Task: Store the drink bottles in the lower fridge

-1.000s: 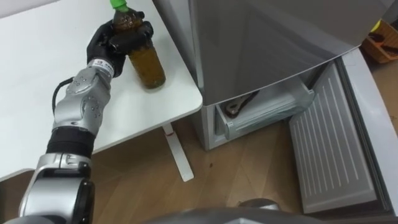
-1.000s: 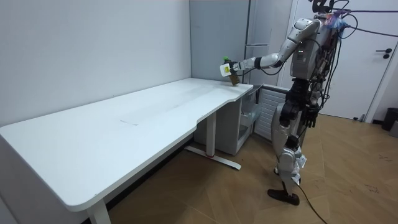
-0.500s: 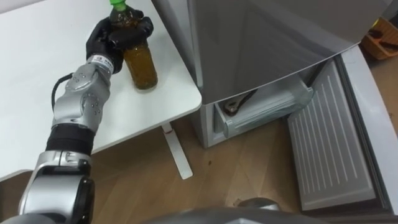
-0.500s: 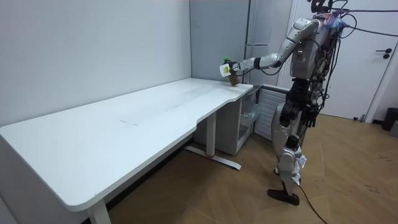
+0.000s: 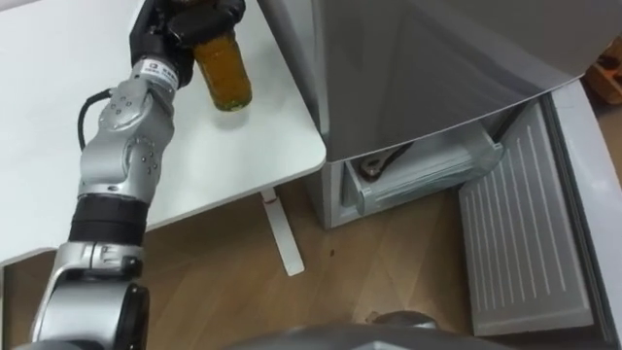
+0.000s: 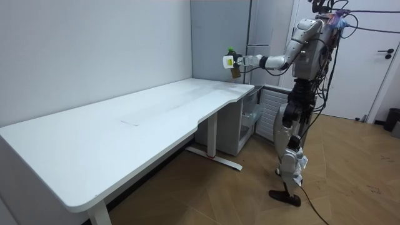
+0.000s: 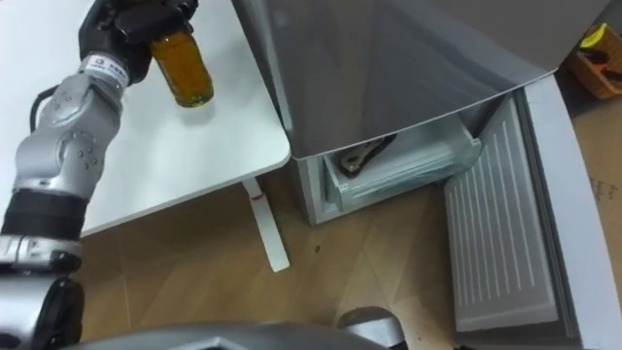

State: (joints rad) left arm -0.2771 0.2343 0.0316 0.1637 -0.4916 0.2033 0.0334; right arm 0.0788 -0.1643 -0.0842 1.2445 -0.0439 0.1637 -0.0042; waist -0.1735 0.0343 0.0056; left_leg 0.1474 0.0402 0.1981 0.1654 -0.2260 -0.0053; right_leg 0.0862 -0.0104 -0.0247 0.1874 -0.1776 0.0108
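Left eye view | left hand [image 5: 180, 24] curled round bottle [image 5: 225, 73] near its top, above far right corner of table [image 5: 58, 117] | rigid, smooth, probably full and weighty; grip high up | lower fridge door [image 5: 525, 224] open, right.

No legible text, none on bottle [image 5: 225, 73] or fridge [image 5: 428, 58]

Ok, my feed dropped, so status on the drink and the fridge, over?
Left robot hand shut on the bottle, held above the table. Lower fridge door open. Nothing seen in the way.
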